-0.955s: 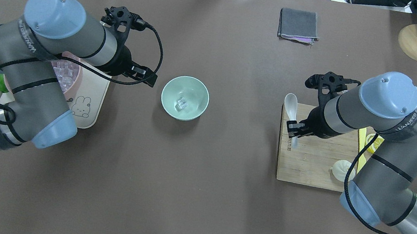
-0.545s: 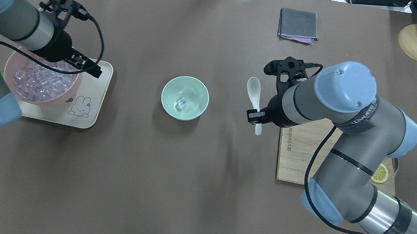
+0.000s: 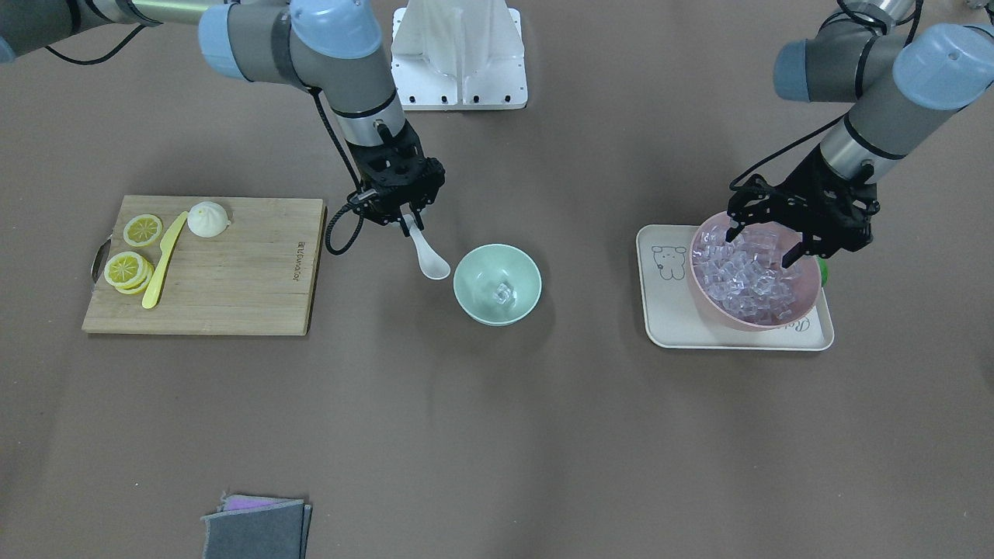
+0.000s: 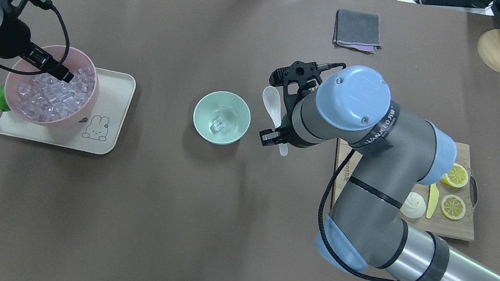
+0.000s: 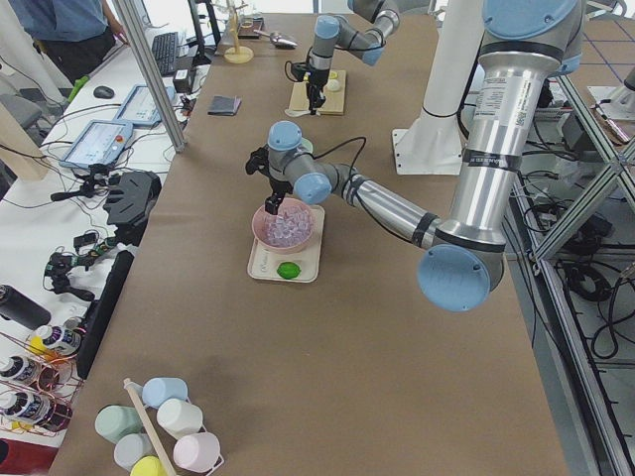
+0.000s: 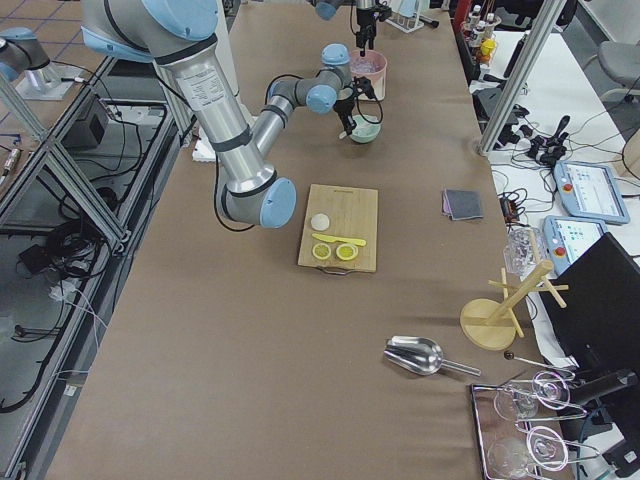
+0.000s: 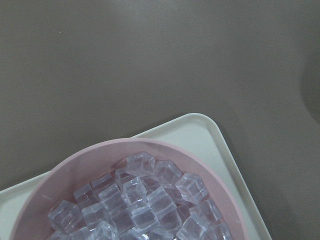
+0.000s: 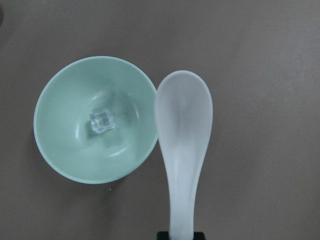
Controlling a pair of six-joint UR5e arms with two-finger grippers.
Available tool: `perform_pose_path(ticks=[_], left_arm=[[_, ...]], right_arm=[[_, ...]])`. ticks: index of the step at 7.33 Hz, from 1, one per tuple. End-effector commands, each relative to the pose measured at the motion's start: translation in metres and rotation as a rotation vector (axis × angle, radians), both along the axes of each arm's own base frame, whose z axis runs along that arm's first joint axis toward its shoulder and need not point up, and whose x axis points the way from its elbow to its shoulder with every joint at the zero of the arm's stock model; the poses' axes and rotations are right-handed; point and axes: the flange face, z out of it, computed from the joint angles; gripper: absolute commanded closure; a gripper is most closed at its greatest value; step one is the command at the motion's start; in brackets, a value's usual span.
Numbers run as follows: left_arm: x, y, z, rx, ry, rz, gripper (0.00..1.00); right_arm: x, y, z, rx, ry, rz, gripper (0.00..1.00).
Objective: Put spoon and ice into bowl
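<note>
right gripper point(image 3: 405, 217) jaws pinched on the spoon point(image 8: 183, 130) handle, scoop just beside the bowl point(image 8: 65, 150) rim, not over it yet. Spoon step in hand. Next: shift over bowl centre, lower, release (one ice cube point(image 8: 101, 121) already inside). left gripper point(image 3: 762, 247) jaws spread above the ice pile point(image 7: 145, 200) in the pink bowl point(image 7: 55, 175); still backing away.

bowl point(image 4: 208, 107) open above, spoon point(image 4: 271, 103) just beside it

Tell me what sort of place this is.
Probably a robotics lab staging kitchen chores: industrial arms at a covered table, control tablets alongside, a cutting board with lemon slices.
</note>
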Motion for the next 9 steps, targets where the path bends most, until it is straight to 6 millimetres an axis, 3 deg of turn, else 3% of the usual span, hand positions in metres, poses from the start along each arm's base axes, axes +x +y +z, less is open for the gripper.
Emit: perform_pose_path(ticks=[1, 2, 4, 5, 7, 8, 9], left_arm=[[-0.003, 0.002, 0.005, -0.005, -0.003, 0.002, 0.08], [-0.007, -0.002, 0.011, -0.015, -0.009, -0.007, 0.08], [-0.029, -0.014, 0.021, 0.016, -0.033, -0.01, 0.07], [-0.028, -0.015, 0.026, -0.001, -0.025, 0.003, 0.07], [-0.036, -0.021, 0.03, -0.008, -0.027, -0.012, 0.07], [-0.037, -0.023, 0.03, -0.011, -0.028, -0.015, 0.06], [-0.036, -0.025, 0.03, -0.013, -0.03, -0.015, 0.06]], right_arm=[[-0.034, -0.013, -0.018, 0.045, 0.042, -0.042, 1.0], [-0.039, -0.014, -0.014, 0.045, 0.054, -0.05, 1.0], [-0.058, -0.027, -0.033, 0.061, 0.07, -0.053, 1.0], [-0.071, -0.032, -0.044, 0.063, 0.079, -0.05, 1.0], [-0.085, -0.02, -0.041, 0.084, 0.099, -0.051, 1.0], [-0.087, -0.018, -0.039, 0.091, 0.106, -0.044, 0.58], [-0.087, -0.016, -0.038, 0.092, 0.105, -0.042, 0.01]])
